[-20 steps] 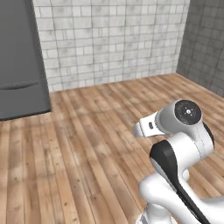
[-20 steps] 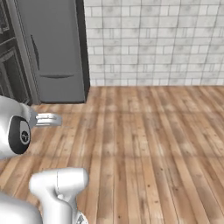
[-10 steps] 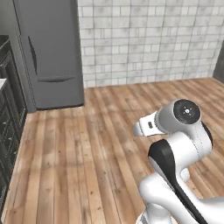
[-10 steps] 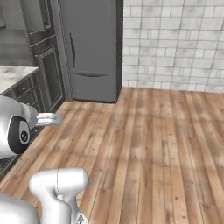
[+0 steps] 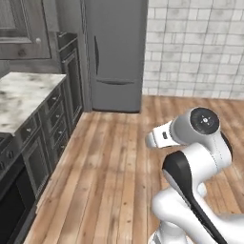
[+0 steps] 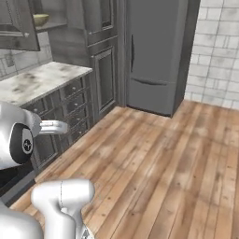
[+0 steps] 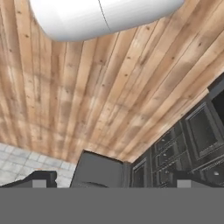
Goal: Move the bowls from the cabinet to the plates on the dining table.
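A glossy tan bowl (image 6: 41, 19) sits on a shelf of the grey wall cabinet (image 6: 16, 25), just past its open door, at the top left of the right base view. The same cabinet (image 5: 21, 28), with a round knob, fills the top left corner of the left base view. My gripper (image 7: 113, 179) is open and holds nothing. Its two dark fingertips (image 7: 40, 178) stand far apart and point at the wooden floor, far from the cabinet. My arm is folded close over the base. The plates and the dining table are out of view.
A marble worktop (image 5: 21, 97) over grey drawer units (image 6: 77, 105) runs along the left. A dark oven front (image 5: 14, 209) sits low on the left. A tall grey fridge (image 5: 114, 52) stands ahead against the tiled wall (image 5: 195, 43). Open wooden floor (image 6: 158, 158) lies ahead and to the right.
The whole picture has shifted, so the base has turned left. The fridge slid right across both views, and the worktop, drawers and wall cabinet came in. The arm kept its pose.
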### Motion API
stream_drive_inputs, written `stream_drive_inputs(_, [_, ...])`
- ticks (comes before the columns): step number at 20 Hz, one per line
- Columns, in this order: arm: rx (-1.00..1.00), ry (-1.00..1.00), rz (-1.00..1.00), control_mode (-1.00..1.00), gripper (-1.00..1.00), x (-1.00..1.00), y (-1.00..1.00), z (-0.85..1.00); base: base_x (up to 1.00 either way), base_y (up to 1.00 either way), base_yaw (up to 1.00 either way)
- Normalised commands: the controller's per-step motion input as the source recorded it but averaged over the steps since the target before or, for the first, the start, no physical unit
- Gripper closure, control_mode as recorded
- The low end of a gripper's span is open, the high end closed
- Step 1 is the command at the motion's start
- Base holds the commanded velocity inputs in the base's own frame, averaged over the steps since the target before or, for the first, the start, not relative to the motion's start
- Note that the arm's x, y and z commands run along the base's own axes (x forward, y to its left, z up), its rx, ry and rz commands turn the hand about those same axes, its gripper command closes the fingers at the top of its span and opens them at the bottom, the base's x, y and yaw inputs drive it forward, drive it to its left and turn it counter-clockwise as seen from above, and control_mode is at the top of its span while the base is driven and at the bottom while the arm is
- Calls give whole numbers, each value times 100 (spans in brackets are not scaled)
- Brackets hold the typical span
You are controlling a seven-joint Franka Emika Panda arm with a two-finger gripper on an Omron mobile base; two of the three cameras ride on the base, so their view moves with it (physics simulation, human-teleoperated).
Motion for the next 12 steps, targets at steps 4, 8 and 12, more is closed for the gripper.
stream_drive_inputs(4, [0, 0, 0, 100, -100, 0, 0, 0, 12, -75, 42])
stream_drive_inputs(8, [0, 0, 0, 100, -100, 0, 0, 0, 0, -99, 29])
stream_drive_inputs(12, [0, 0, 0, 100, -100, 0, 0, 0, 0, -100, 27])
